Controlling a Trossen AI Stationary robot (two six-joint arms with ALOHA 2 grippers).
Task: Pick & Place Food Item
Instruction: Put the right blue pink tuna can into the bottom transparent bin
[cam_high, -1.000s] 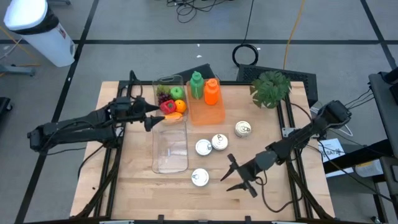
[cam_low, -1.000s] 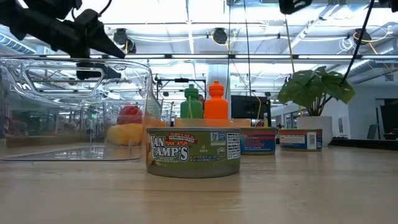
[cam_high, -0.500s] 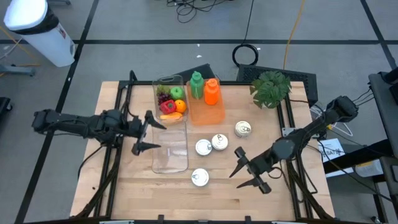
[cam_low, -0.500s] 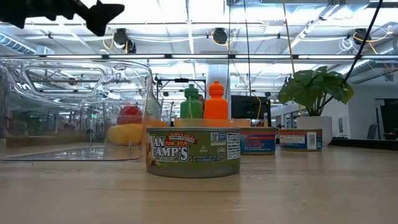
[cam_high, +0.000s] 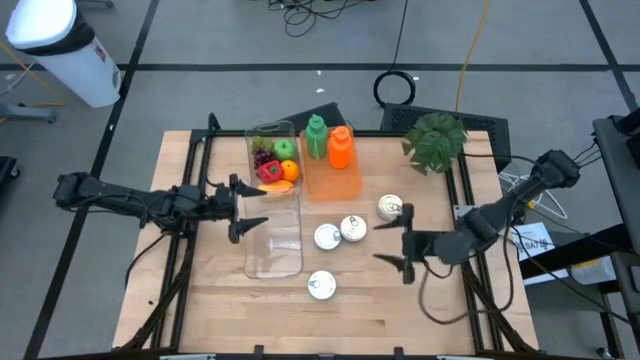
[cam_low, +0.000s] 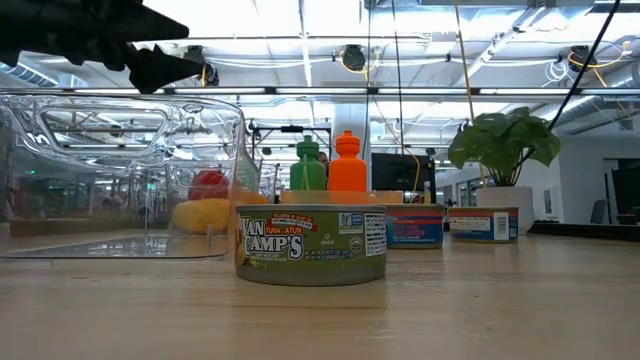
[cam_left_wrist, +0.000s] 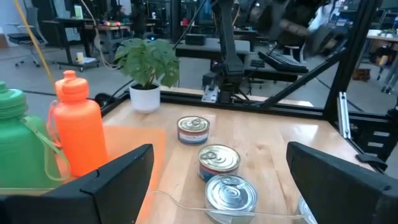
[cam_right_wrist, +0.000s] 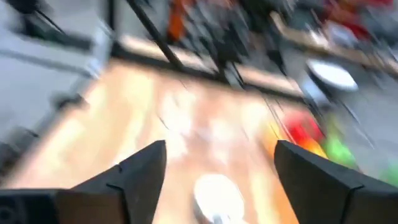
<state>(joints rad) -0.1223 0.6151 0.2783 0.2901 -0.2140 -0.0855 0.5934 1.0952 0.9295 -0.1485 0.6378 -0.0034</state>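
Standing upright | tuna can | label facing low camera

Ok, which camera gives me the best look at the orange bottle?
The left wrist view: the orange bottle stands close and sharp beside the green bottle. The high view shows only its top in the orange bin. The low view shows it far off, behind a can. The right wrist view is blurred.

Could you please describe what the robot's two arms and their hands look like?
Both arms are dark, nearly black, built of slim jointed segments with thin black cables trailing along them. The left hand and the right hand each end in two flat, tapering, pointed black fingers, matte and without visible markings. The right arm's outer joint is a bulkier rounded housing.
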